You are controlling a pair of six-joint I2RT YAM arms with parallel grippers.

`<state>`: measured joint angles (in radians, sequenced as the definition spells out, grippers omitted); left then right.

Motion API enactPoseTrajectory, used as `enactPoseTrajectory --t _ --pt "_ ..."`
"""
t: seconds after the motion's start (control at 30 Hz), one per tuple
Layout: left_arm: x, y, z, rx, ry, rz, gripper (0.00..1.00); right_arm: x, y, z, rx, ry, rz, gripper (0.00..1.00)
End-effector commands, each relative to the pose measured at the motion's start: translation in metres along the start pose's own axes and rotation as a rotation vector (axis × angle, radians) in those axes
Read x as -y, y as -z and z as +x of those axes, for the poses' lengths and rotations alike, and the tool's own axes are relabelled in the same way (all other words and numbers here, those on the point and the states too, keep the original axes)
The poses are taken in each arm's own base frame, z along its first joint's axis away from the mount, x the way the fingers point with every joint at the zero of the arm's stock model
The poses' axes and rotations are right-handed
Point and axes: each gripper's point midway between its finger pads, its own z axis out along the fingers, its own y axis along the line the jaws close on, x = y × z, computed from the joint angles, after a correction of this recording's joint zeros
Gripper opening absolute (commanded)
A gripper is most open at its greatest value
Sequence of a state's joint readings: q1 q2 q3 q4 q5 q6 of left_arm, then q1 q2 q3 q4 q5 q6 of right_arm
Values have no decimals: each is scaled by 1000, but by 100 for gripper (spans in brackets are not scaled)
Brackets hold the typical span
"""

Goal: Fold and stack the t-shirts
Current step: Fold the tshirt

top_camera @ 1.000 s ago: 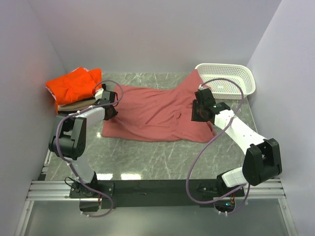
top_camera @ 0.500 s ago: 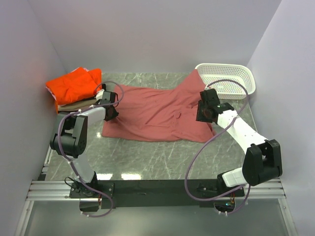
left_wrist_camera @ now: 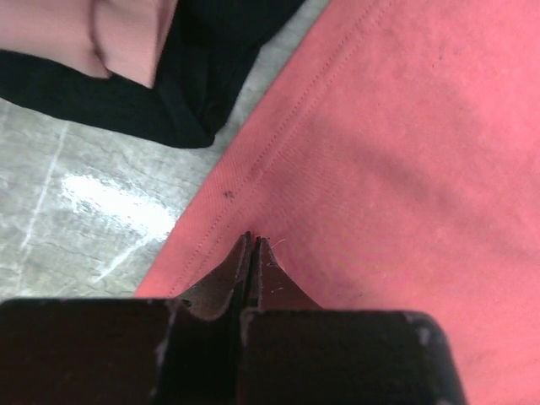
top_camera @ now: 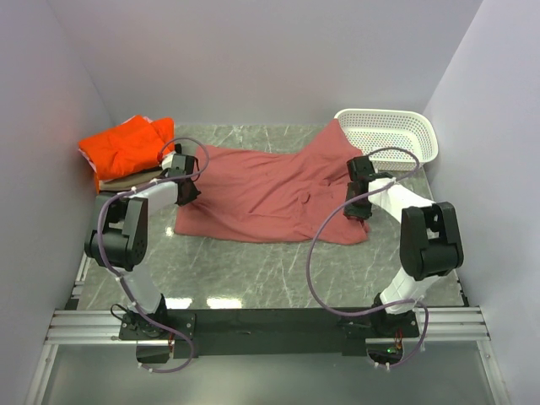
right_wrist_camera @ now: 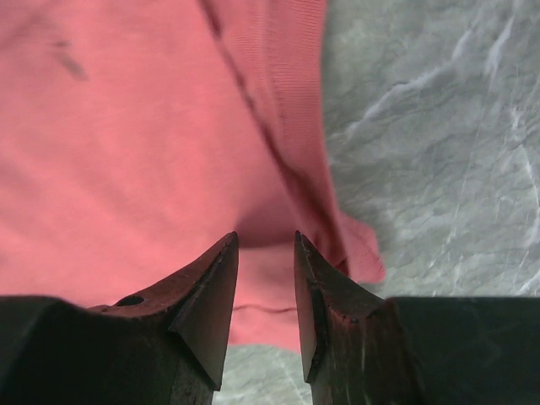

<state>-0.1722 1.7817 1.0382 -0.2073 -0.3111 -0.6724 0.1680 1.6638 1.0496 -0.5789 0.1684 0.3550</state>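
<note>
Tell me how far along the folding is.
Done: orange shirt, beige shirt, black shirt stacked folded, back left. In hand: left fingers shut on the red shirt at its hem, right fingers open above its opposite edge. Left: fold it, stack it.

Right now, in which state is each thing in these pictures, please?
salmon shirt, unfolded, spread out flat
orange shirt, folded, topmost of the folded ones
beige shirt, folded, under the orange shirt
black shirt, folded, under the beige shirt
basket, upright
left tool, shut on the salmon shirt's edge
right tool, open over the salmon shirt
</note>
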Motion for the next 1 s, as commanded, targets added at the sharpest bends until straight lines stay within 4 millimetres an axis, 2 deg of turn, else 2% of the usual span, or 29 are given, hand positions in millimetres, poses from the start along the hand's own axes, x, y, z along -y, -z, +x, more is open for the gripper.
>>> enactPoseTrajectory --t 0.0,0.23,0.43,0.6,0.7,0.77,0.8,0.83,0.97 --pt "5 15 -23 47 2 30 0 7 -4 -10 36 -40 18 40" --pt "7 10 -19 20 -16 30 1 18 -12 -11 31 -50 58 40" --pt "4 10 -19 20 -23 20 1 20 -23 -3 -10 -48 63 40" --pt "4 12 -21 26 -22 21 1 14 -27 2 -38 -38 26 40" --pt "3 12 -22 27 -24 16 1 12 -28 5 -54 -34 11 33" --pt "0 10 -22 26 -27 5 1 14 -28 6 -58 -36 18 21" --pt "-1 10 -23 27 -29 -2 1 16 -27 4 -49 -38 26 7" --pt "-5 9 -22 26 -36 -16 1 20 -26 2 -41 -42 45 0" --pt "-14 10 -26 39 -44 -56 1 37 -18 -10 7 -81 105 0"
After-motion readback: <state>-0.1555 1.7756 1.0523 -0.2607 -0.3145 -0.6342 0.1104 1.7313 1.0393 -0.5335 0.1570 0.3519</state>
